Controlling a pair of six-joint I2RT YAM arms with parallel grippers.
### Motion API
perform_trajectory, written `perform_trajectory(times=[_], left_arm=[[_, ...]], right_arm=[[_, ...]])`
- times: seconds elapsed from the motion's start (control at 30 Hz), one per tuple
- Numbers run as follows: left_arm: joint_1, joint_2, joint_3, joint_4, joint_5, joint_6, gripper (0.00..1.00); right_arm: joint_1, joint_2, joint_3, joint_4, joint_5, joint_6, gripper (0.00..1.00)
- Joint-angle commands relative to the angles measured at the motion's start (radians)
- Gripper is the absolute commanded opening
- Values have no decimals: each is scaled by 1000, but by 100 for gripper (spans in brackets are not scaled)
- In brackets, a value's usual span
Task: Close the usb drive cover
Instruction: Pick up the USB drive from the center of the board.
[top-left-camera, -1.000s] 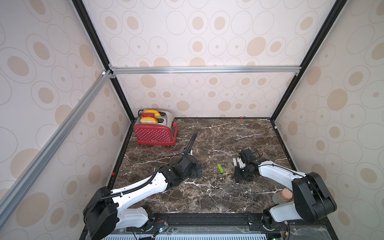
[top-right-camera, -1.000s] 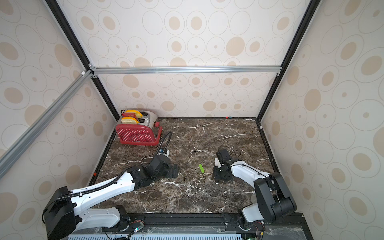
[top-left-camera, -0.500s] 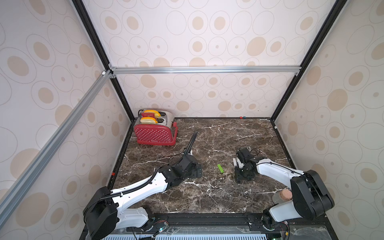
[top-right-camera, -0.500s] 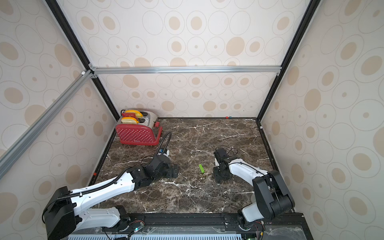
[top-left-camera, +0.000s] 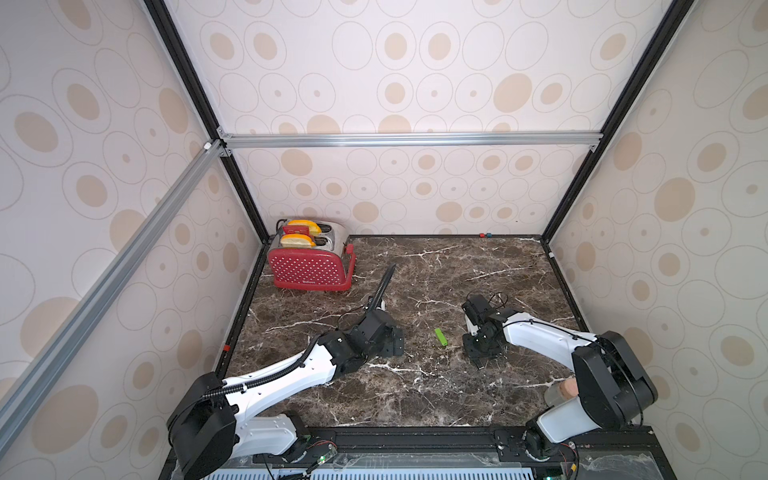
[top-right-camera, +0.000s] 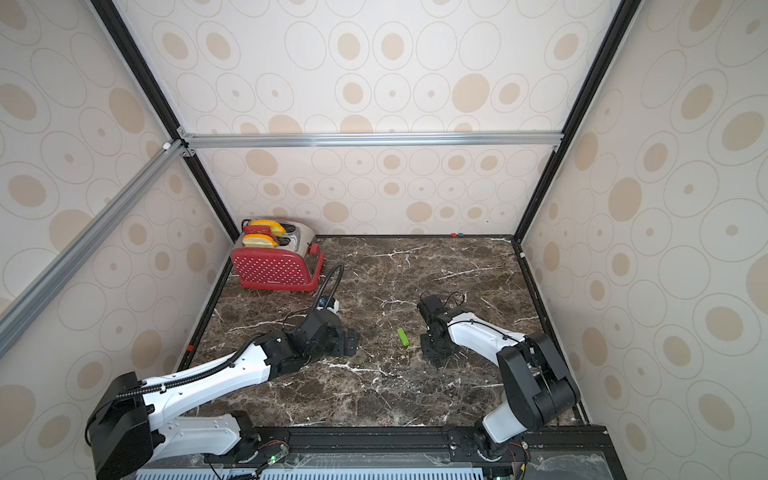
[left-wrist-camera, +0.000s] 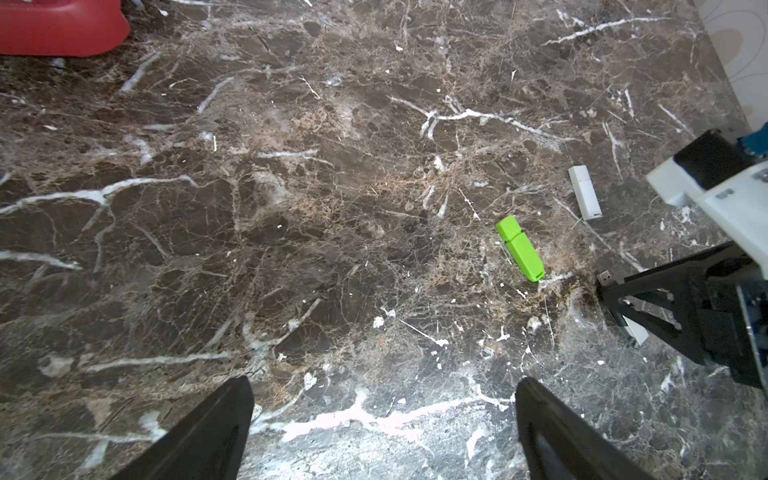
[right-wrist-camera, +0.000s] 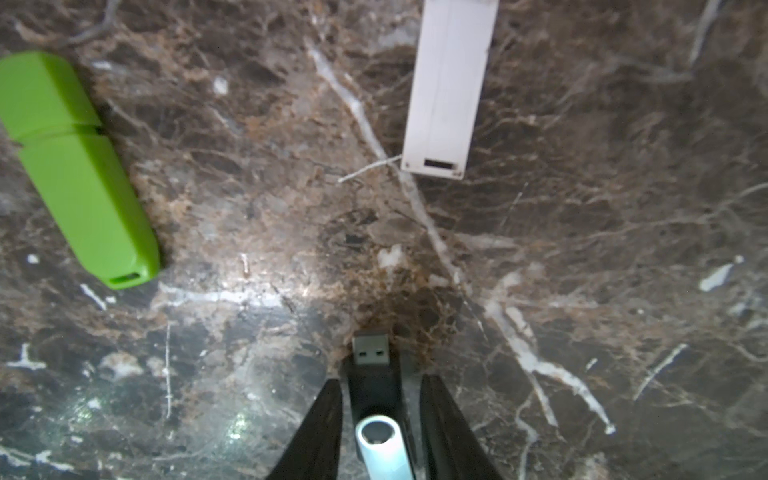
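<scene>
Right pincer (right-wrist-camera: 380, 380) narrowed around slim black USB drive (right-wrist-camera: 371, 392), contact unclear; left pincer (left-wrist-camera: 384, 380) wide.

No legible text or labels

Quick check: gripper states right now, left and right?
Left gripper: open, empty.
Right gripper: jaws either side of the black usb drive; whether it grips cannot be told.
</scene>
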Motion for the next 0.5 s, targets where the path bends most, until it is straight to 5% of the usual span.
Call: perform_trajectory(times=[0.0,0.47], left_arm=[[7,-3,18,-12,-2,-16,99],[7,-6,18,-15,1,-12,99]], right_arm=[[2,2,50,-44,19,-16,36],[2,68,67,-41,17,-27,33]])
